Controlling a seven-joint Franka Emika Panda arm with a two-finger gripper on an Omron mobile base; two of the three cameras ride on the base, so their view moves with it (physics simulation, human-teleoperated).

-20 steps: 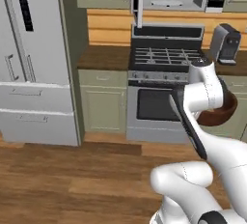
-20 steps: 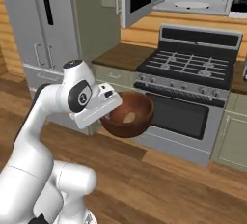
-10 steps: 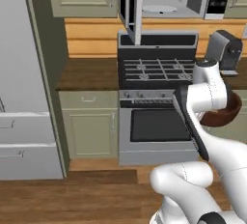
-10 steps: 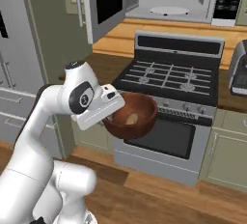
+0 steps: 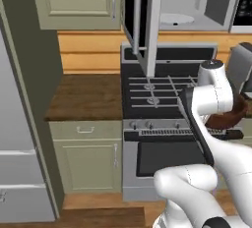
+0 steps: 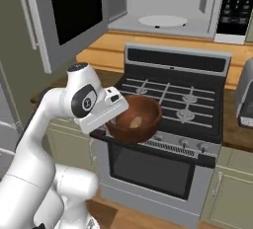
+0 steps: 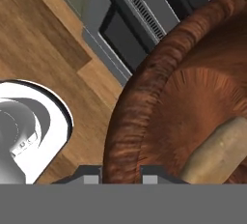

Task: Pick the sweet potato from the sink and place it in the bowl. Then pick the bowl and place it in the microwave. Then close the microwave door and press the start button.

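The dark reddish-brown bowl (image 6: 141, 124) hangs in the air in front of the stove, and my gripper (image 6: 117, 115) is shut on its near rim. Inside it lies the sweet potato (image 6: 134, 122), pale orange-brown. In the hand view the bowl (image 7: 144, 97) looms large with the sweet potato (image 7: 217, 155) at its bottom, and my gripper (image 7: 120, 172) straddles the rim. In the left base view the bowl (image 5: 227, 119) peeks out behind my arm. Above, the microwave (image 6: 163, 6) stands with its grey interior exposed and its door (image 6: 74, 11) swung wide to the left. The microwave door (image 5: 145, 20) is seen edge-on.
The black-and-silver gas stove (image 6: 173, 95) sits directly below the microwave. A black keypad panel (image 6: 237, 6) is at the microwave's right. A dark grey appliance (image 6: 244, 97) stands on the counter to the right. Left of the stove are a wooden counter (image 5: 88, 97) and the fridge (image 5: 19, 124).
The whole scene has shifted as the base drove: stove and microwave are now nearer and centred, and the fridge slid to the left edge. The bowl stays in my grip.
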